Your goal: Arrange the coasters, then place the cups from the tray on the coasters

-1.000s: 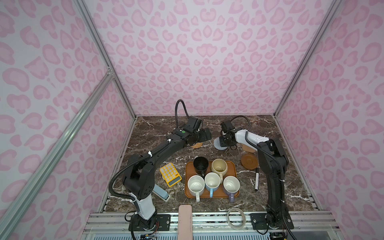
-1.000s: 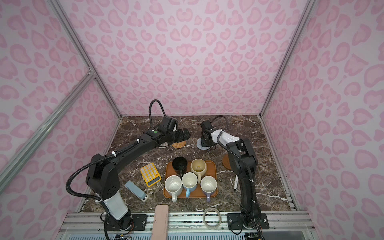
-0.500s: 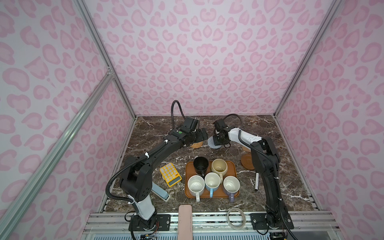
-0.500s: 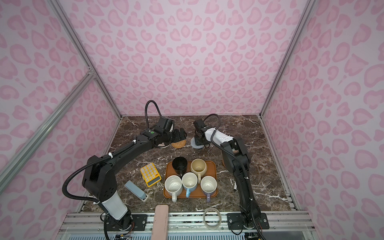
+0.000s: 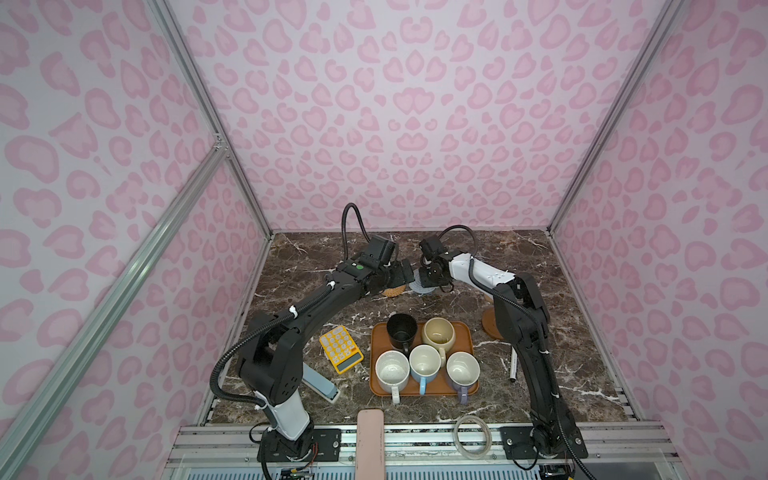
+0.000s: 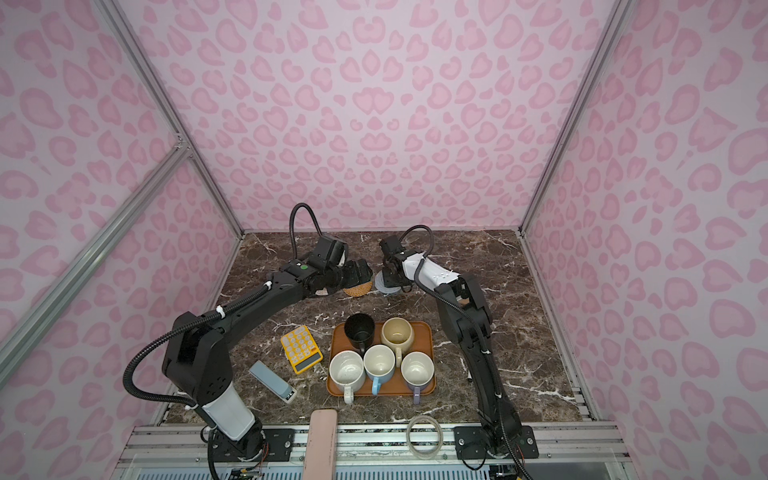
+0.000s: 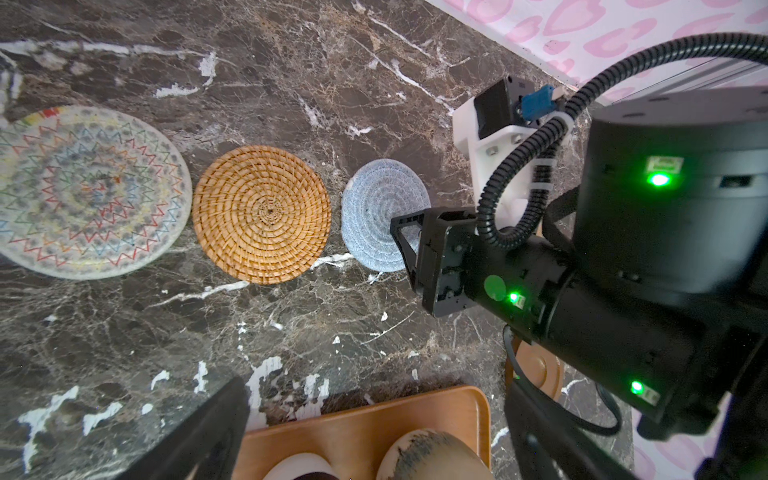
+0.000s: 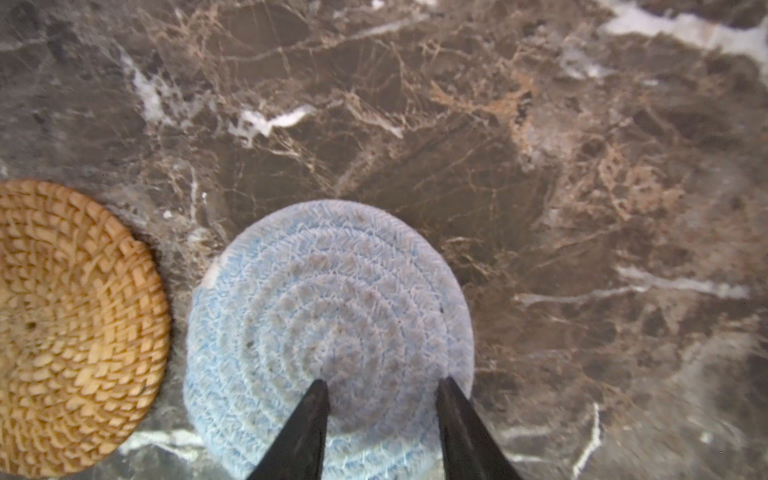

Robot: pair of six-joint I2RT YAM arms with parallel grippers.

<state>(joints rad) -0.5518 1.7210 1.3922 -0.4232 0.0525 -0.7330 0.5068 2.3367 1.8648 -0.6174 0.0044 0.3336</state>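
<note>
Toward the far edge of the bench (image 5: 582, 332), near its middle, three coasters are lying in one row: the whitish woven coaster (image 7: 87, 191), the tan rattan coaster (image 7: 262, 214) and the light-blue coaster (image 8: 328, 316). Each is just beside the next, with a small gap between.

The right jaws are being held partly open over the light-blue coaster, with both tips above its top face. Nothing is being gripped between them, and whether the tips are touching the weave cannot be told. The left jaws are being held wide open and empty above the tan rattan coaster, which is partly hidden by them in both top views.

Nearer the front edge, the tray (image 5: 467, 332) is carrying all five cups upright. The black cup (image 5: 401, 330) and the cream-yellow cup (image 5: 438, 334) are in the far row. The white cup (image 5: 392, 372), the blue cup (image 5: 424, 363) and the lavender cup (image 5: 462, 370) are in the near row. Just beside the tray, toward the right edge, the dark-brown disc (image 5: 489, 328) is partly covered by the right arm (image 5: 515, 316).
</note>
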